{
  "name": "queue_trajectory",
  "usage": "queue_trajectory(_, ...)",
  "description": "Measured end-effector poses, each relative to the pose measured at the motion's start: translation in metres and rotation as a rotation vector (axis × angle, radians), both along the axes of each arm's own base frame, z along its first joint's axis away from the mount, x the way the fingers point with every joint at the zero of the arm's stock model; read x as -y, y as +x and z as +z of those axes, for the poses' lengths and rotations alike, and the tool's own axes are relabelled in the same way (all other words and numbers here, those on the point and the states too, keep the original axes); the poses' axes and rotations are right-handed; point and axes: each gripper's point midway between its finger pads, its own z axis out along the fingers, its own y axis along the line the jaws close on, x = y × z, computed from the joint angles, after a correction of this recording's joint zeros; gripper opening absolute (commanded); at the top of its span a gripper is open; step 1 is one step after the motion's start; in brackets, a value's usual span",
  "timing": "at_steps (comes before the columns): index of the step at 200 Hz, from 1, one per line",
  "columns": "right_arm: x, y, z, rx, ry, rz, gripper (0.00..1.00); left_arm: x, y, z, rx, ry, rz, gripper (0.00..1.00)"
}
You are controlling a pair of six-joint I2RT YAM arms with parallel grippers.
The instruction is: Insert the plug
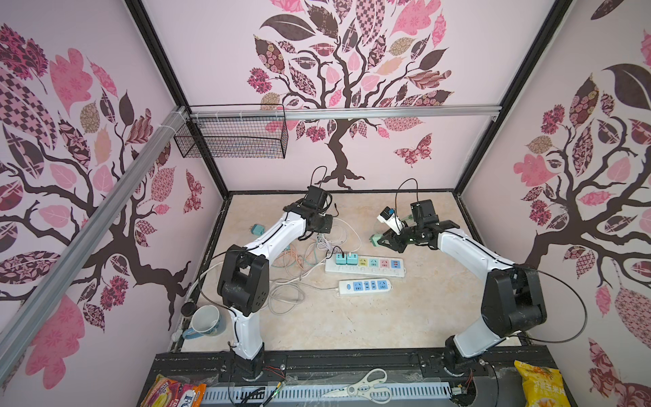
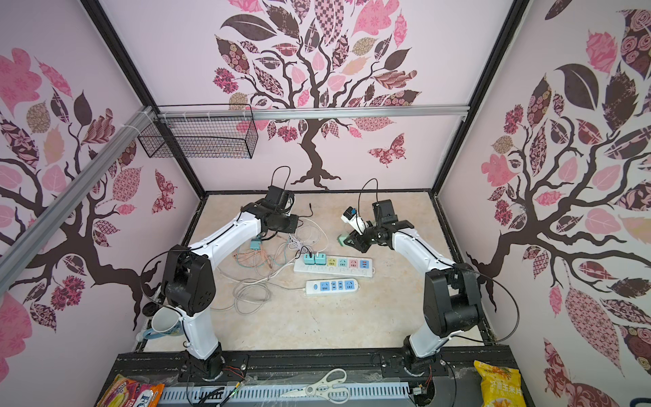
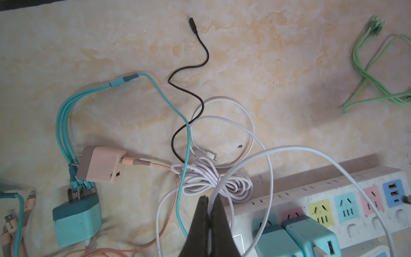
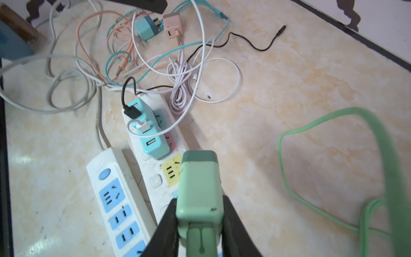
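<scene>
The right gripper is clamping a mint-green plug between its black fingers, gripping the block's near end so that most of the body is jutting out ahead of the tips. The plug is showing as a smooth rectangular block with rounded corners. A darker green band is capping its far end, and a matching green cable is leaving the end inside the grip and looping off to one side over the marbled tabletop. Just past the plug's dark cap a white power strip with coloured sockets is lying flat, its yellow socket sitting closest to the plug, which is in no socket. Farther along the strip, two teal adapters are sitting side by side in sockets, one carrying a black USB lead, the other a white one. A second strip with blue sockets is lying alongside. Beyond, a tangle of cables is spreading toward the left gripper, whose fingers are pressed together, a white cable pinched between their tips
</scene>
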Motion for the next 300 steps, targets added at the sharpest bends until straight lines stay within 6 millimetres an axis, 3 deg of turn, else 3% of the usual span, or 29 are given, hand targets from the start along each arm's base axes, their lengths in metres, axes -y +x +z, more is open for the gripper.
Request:
queue_trajectory(30,-0.001,-0.007,-0.015,0.015,-0.146,0.111,0.00,-0.004,-0.001,-0.004,-0.030,-0.037,0.024,0.00)
queue_trajectory(67,-0.018,-0.021,-0.029,0.004,-0.287,0.265,0.00,-0.016,-0.003,-0.010,-0.067,-0.087,0.061,0.00)
queue_trajectory(100,-0.040,-0.030,-0.040,-0.014,-0.396,0.376,0.00,-0.015,-0.007,-0.013,-0.084,-0.112,0.061,0.00)
queue_trajectory(149,-0.052,-0.040,-0.055,-0.031,-0.544,0.461,0.00,-0.017,-0.017,-0.022,-0.111,-0.127,0.071,0.00)
queue_trajectory(300,-0.052,-0.034,-0.062,-0.025,-0.737,0.492,0.00,-0.017,-0.019,-0.024,-0.121,-0.161,0.067,0.00)
